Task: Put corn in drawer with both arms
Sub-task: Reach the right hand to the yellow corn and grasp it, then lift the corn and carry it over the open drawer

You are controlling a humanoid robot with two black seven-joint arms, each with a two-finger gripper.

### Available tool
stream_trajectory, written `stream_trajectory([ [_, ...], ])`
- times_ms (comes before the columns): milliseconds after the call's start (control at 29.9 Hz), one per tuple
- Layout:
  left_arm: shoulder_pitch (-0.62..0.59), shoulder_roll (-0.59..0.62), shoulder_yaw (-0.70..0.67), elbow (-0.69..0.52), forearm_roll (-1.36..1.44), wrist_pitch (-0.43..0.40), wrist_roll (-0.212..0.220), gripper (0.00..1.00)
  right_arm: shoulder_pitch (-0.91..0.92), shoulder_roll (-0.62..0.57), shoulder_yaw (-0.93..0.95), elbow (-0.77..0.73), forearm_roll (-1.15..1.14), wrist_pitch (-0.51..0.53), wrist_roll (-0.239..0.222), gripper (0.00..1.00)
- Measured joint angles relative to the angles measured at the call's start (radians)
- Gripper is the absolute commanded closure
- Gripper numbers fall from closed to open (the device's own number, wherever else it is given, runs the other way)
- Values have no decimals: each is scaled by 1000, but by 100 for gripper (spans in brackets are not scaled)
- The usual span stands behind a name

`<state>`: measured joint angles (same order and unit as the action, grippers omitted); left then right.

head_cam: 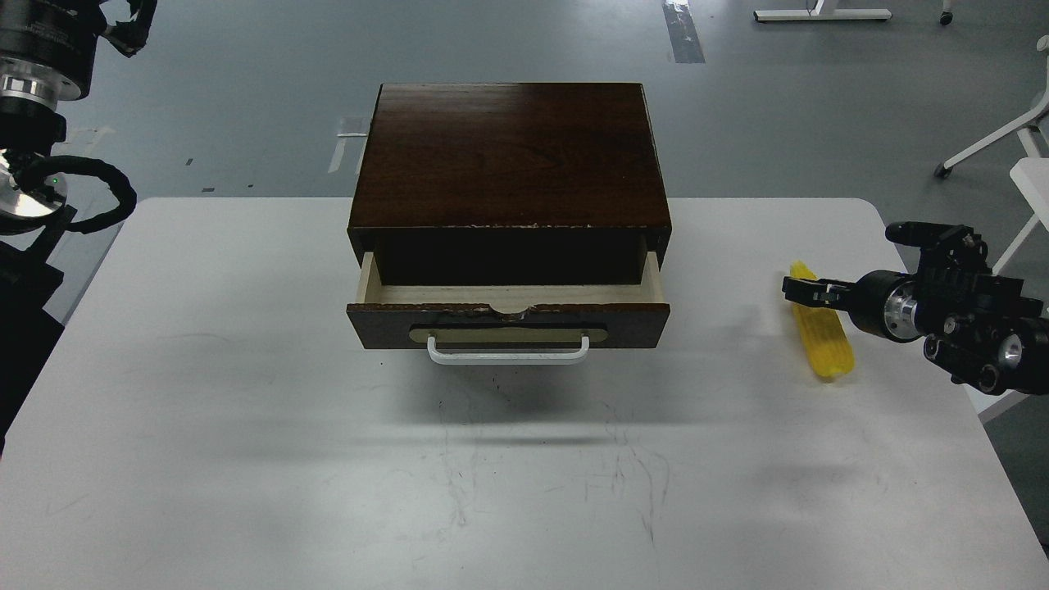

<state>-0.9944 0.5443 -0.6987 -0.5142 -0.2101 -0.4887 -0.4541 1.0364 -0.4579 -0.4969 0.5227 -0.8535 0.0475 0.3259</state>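
Leftmost, at the upper left corner of the view and off the white table's [205,459] left edge, my left arm [37,90] is raised and well apart from everything; its gripper [131,24] is dark and partly cut off, so I cannot tell whether it is released or clenched. At the middle of the table's far edge stands the dark brown wooden box [508,156], its drawer [508,315] with the white bar handle [508,352] pulled partly out, pale wood showing inside. Near the right edge lies the bright yellow ridged plastic corn cob [826,344], flat on the table. Its long axis runs roughly from far to near, the pointed tip toward the far edge, the blunt end slightly further right. My right gripper [807,292] is directly over the cob's far half, reaching in from the right across that axis; how far apart its black fingers are, and whether they grip the cob, I cannot tell. The right arm is plainly the nearer one; the drawer lies to the cob's left.
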Motion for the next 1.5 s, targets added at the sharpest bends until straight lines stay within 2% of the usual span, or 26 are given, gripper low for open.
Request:
stream_trajectory([
  [200, -1, -2, 2, -1, 4, 0, -1, 2, -3, 1, 0, 1, 5, 1, 0, 39],
  [301, -3, -3, 2, -1, 4, 0, -1, 2, -8, 1, 0, 2, 8, 2, 0, 49],
  [401, -7, -4, 2, -1, 4, 0, -1, 2, -22, 1, 3, 3, 9, 1, 0, 50],
  [634, -12, -4, 3, -1, 6, 0, -2, 2, -22, 1, 6, 6, 10, 0, 13, 67],
  [668, -12, -4, 3, -1, 6, 0, -2, 2, -19, 1, 7, 6, 10, 0, 18, 70],
  [735, -13, -2, 3, -1, 6, 0, 0, 2, -15, -1, 8, 5, 10, 0, 25, 90],
  [801, -13, -1, 3, -1, 6, 0, 0, 2, -12, -4, 9, 2, 10, -1, 37, 100],
  [1002, -13, 2, 2, -1, 5, 0, 0, 2, -9, -13, 18, 2, 13, -10, 62, 100],
  [1135, -15, 21, 2, -4, 5, 0, 0, 2, 47, -58, 107, 15, 17, -24, 66, 100],
  [1302, -16, 28, 3, -23, 9, 0, 15, 2, 266, -179, 157, 221, 17, -18, 67, 100],
  [1503, -19, 47, 5, -48, 9, 0, 30, 2, 531, -175, 160, 416, 6, -17, 58, 100],
])
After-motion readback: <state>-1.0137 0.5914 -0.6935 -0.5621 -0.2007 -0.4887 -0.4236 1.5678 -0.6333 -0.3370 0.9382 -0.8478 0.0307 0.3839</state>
